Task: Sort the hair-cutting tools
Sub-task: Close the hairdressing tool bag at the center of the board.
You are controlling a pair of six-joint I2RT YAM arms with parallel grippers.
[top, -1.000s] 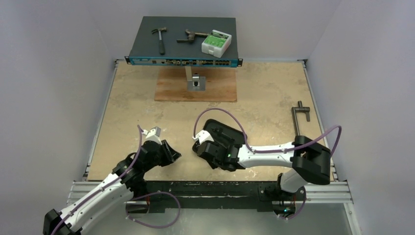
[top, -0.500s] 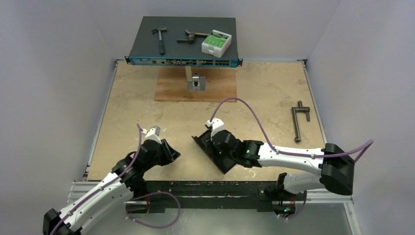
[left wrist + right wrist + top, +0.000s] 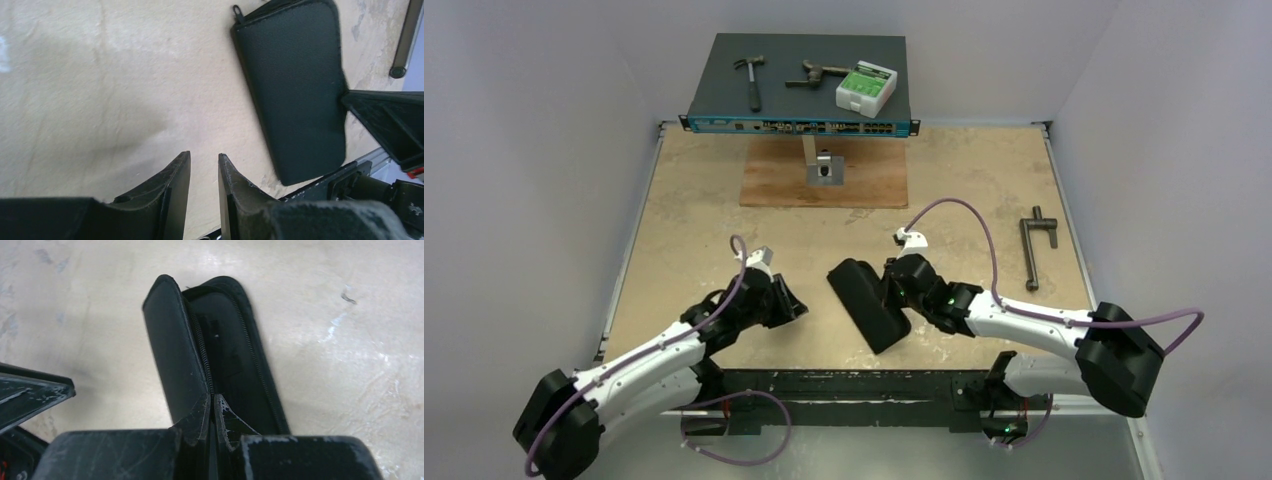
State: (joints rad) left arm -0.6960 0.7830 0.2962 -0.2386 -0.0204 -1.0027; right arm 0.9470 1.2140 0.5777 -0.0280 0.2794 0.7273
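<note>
Overhead camera looks down; both close wrist cameras share the black case [image 3: 869,305].

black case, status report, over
Right gripper shut on the black zip case at its flap edge, case part-open. Left gripper open, empty, beside the case. No cutting tools in sight; nothing in the way.

Black case [image 3: 172,340] interior too dark; contents indiscernible.

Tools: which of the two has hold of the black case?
The right tool, shut on the zipper edge of the case's raised flap. The left tool stands slightly open, apart from the case, holding nothing.
</note>
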